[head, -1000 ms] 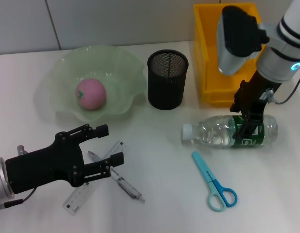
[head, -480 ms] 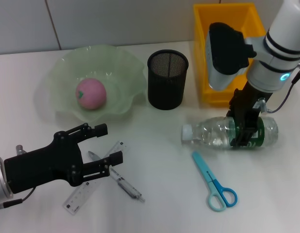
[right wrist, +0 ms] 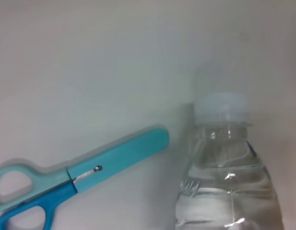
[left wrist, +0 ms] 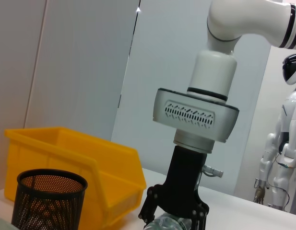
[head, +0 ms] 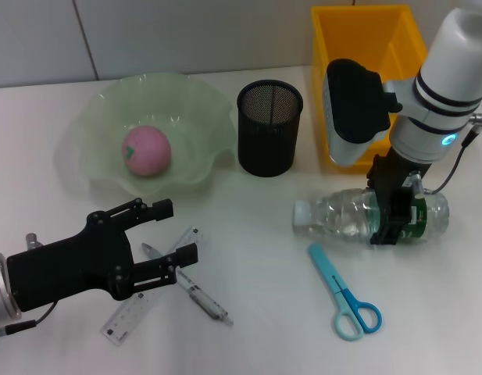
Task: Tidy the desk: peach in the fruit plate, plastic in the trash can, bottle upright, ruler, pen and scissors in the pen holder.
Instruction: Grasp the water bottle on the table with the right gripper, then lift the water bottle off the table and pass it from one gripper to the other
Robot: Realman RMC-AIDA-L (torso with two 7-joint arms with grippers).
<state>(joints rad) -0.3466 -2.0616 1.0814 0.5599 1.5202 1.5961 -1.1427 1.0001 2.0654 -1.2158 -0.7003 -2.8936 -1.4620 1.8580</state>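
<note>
Right gripper (head: 390, 212) sits down over the labelled end of the bottle (head: 346, 215), black fingers straddling the dark green label, one on each side of the body. They are still open, not closed onto it, and I can't confirm firm contact from here. Bottle lies on its side on the desk (head: 256, 312), white cap pointing away from the gripper toward the robot's left, base end just past the fingers.

Handling guess: clear thin-wall plastic, seemingly little or no water inside, so light but squashy and slick. Hard squeeze will dent it; light squeeze lets it roll or twist when tipped upright. The label band is the sensible grab point: straight-walled and a bit grippier than bare plastic. Grabbing near the base means the cap end swings through a wide arc when it's stood up.

Label: dark green with some white print, not readable. No other writing legible anywhere.

Scissors (head: 344, 293) lie just beside the gripper on the near side, sheath tip near the bottle, apart from it. Yellow trash can (head: 326, 94) directly behind the gripper, mesh pen holder (head: 269, 129) beyond the cap end.

Left gripper (head: 162, 234) is open, holding nothing, hovering over the pen (head: 198, 297) and clear ruler (head: 131, 316). Peach (head: 145, 151) is in the fruit plate (head: 92, 168).
</note>
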